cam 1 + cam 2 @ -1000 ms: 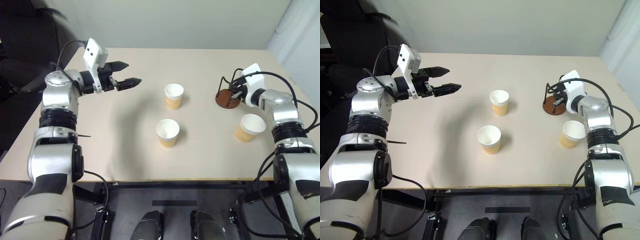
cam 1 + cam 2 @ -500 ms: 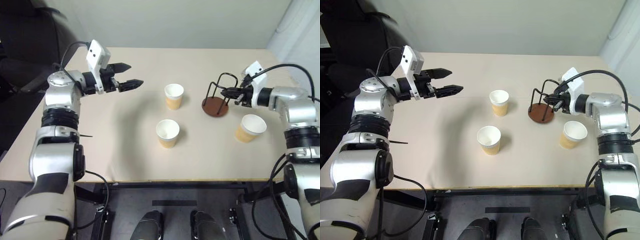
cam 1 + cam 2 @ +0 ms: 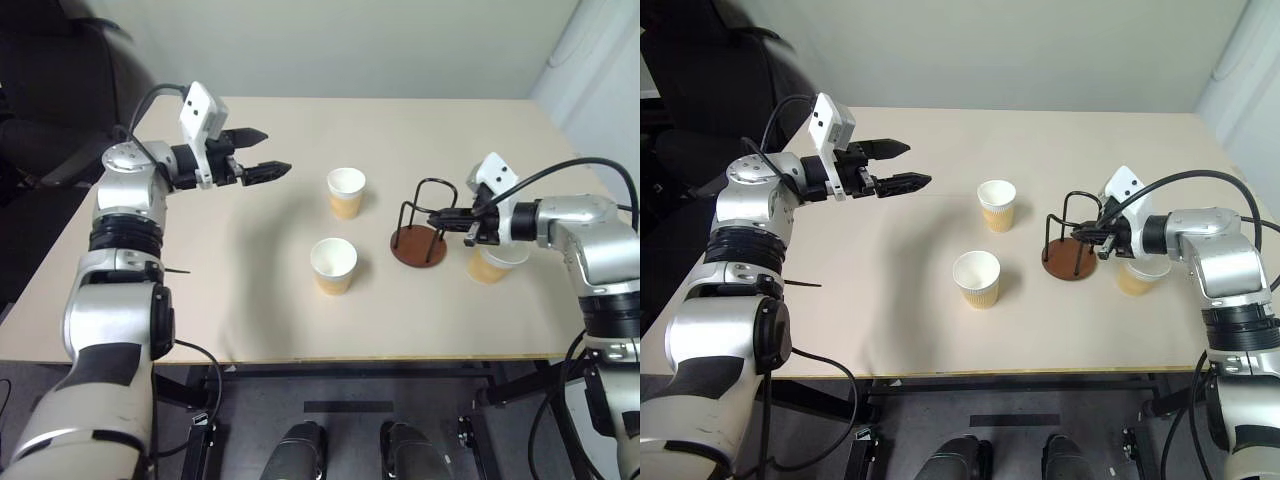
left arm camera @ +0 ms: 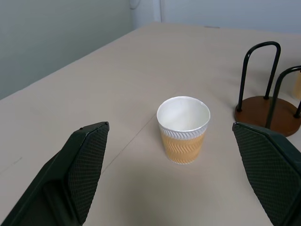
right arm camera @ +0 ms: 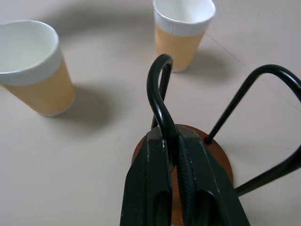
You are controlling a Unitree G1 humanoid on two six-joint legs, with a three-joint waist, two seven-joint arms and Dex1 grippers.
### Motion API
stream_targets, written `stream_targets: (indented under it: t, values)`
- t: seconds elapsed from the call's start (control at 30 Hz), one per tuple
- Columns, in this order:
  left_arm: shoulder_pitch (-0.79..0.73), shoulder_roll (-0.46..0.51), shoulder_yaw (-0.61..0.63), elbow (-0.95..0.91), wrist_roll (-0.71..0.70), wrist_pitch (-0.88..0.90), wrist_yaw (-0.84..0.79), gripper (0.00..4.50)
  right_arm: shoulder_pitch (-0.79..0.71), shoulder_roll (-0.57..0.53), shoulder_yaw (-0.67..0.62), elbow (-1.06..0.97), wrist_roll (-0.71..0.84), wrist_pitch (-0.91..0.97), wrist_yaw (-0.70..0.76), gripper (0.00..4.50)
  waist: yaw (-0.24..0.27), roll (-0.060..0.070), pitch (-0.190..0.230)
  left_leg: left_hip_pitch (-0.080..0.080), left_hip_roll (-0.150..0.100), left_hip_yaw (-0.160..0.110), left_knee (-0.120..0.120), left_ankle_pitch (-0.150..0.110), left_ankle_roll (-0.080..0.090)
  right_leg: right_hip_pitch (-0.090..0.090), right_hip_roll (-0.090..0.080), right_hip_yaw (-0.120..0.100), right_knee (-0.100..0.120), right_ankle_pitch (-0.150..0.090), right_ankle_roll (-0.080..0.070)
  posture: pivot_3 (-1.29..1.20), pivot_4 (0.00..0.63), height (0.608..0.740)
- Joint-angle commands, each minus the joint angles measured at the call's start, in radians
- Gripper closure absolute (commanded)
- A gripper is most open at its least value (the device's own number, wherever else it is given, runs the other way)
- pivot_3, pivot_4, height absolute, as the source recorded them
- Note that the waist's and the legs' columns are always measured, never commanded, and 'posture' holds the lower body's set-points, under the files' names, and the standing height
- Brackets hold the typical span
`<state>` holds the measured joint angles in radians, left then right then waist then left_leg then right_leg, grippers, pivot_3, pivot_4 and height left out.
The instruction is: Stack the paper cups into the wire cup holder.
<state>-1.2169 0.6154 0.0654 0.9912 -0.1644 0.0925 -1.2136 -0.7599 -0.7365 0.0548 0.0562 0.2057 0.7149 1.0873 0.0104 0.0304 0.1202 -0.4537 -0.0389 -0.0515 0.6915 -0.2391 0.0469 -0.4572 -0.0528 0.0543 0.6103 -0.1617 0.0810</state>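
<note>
Three tan paper cups with white rims stand upright on the table: one at the centre back [image 3: 346,192], one nearer the front [image 3: 333,265], and one on the right [image 3: 488,264], partly hidden behind my right arm. The wire cup holder [image 3: 418,246], a reddish-brown disc with black wire loops, sits just right of the centre cups. My right gripper [image 3: 440,214] is shut on one of its wire loops [image 5: 157,89]. Hovering over the table's left side, my left gripper [image 3: 272,150] is open and points at the back cup [image 4: 183,129], with nothing between its fingers.
The beige table [image 3: 250,300] has bare room on its left half and along the front edge. A black chair [image 3: 60,60] stands off the table's left back corner. A cable [image 3: 570,170] loops over my right arm.
My right gripper, shut on the wire loop, has pulled the cup holder from the table's right back toward the middle, next to the cups. The left gripper has stayed put.
</note>
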Motion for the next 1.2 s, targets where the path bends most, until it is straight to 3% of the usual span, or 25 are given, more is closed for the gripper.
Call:
stream_targets:
  t: [0.03, 1.07, 1.1, 1.2]
  values:
    - [-0.041, 0.009, 0.008, -0.003, 0.002, -0.013, -0.002, 0.00, 0.000, -0.004, -0.012, -0.082, 0.037, 0.024, -0.014, 4.46, 0.000, 0.000, 0.000, 0.000, 0.000, 0.000, 0.000, 0.000, 0.000, 0.000, 0.000, 0.000, 0.000, 0.000, 0.000, 0.00, 0.150, 0.740]
    - [-0.051, 0.003, -0.001, 0.009, 0.021, -0.013, -0.013, 0.00, 0.053, 0.015, 0.065, -0.140, 0.063, 0.037, -0.076, 4.46, 0.000, 0.000, 0.000, 0.000, 0.000, 0.000, 0.004, 0.001, 0.001, 0.001, 0.000, 0.000, 0.001, 0.001, 0.001, 0.00, 0.150, 0.740]
    - [-0.051, 0.003, -0.001, 0.009, 0.021, -0.013, -0.014, 0.00, 0.055, 0.012, 0.068, -0.137, 0.060, 0.034, -0.075, 3.94, 0.000, 0.000, 0.000, 0.000, 0.000, 0.000, 0.004, 0.001, 0.001, 0.001, 0.000, 0.000, 0.001, 0.001, 0.001, 0.00, 0.150, 0.740]
    - [-0.052, 0.002, 0.000, 0.010, 0.021, -0.013, -0.015, 0.00, 0.060, 0.005, 0.073, -0.135, 0.057, 0.027, -0.075, 3.07, 0.001, 0.000, 0.000, 0.000, 0.000, 0.000, 0.005, 0.001, 0.001, 0.001, 0.000, 0.000, 0.001, 0.001, 0.001, 0.00, 0.150, 0.740]
